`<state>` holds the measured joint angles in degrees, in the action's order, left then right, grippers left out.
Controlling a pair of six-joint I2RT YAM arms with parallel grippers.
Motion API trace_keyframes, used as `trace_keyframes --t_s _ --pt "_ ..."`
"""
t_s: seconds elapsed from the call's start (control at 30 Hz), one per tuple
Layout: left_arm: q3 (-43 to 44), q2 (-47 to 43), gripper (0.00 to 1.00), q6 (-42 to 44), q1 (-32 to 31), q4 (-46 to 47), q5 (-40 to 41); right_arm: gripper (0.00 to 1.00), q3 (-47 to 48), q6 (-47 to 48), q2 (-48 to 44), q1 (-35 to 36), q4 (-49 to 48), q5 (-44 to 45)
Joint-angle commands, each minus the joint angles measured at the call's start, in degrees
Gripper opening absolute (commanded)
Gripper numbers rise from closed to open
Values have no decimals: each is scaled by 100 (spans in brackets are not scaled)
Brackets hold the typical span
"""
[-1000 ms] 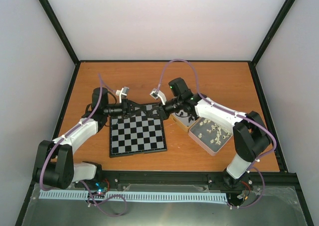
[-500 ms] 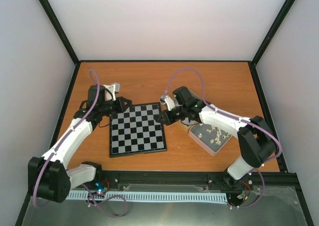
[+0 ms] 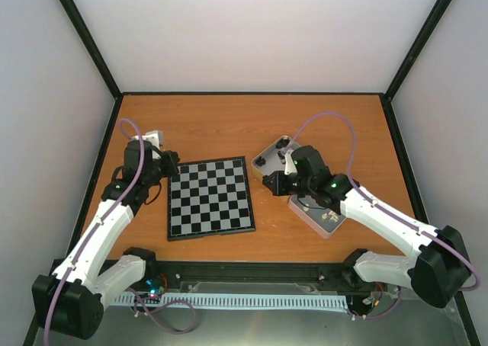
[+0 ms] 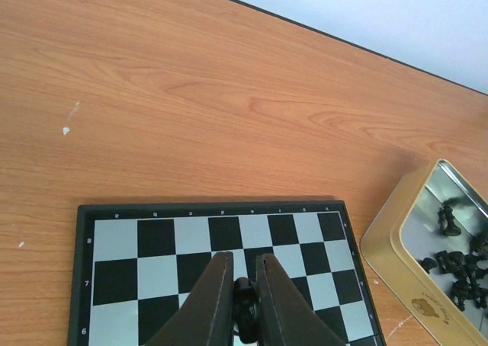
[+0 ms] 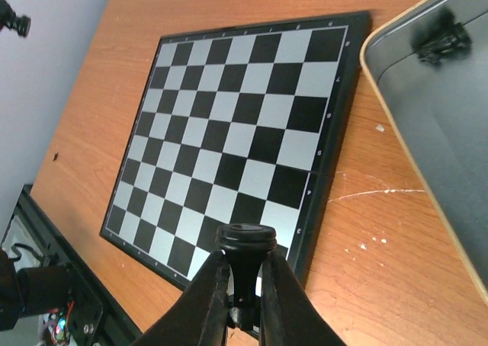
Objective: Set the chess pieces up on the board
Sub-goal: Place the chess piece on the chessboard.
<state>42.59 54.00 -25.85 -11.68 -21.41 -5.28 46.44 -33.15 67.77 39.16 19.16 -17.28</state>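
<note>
Chessboard (image 3: pixel 210 197), flat and square with black and silvery squares, lies on my orange wooden desk (image 3: pixel 229 121). Just right of it sits a shallow silver metal tin (image 4: pixel 396 247) holding loose dark chessmen (image 4: pixel 457 264). My left claw (image 4: pixel 244 264) pinches a small black plastic chessman (image 4: pixel 244 299) above the board's far-left squares. My right claw (image 5: pixel 244 276) grips a black round-topped chessman (image 5: pixel 245 238) beside the board's right edge.
</note>
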Motion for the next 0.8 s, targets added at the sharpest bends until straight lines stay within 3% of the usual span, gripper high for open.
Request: trace_keyframes --t_s 0.0,0.3,0.57,0.77 --pt "-92 -21 1 -148 -27 354 337 3 233 -37 -111 6 350 408" --pt "142 1032 1 12 -27 504 658 3 476 30 395 2 477 -63" --pt "35 2018 1 -377 -23 596 1228 3 790 112 1521 0 285 -855" --pt "-125 2556 1 -76 -27 1589 656 3 1053 166 1932 0 257 -1064"
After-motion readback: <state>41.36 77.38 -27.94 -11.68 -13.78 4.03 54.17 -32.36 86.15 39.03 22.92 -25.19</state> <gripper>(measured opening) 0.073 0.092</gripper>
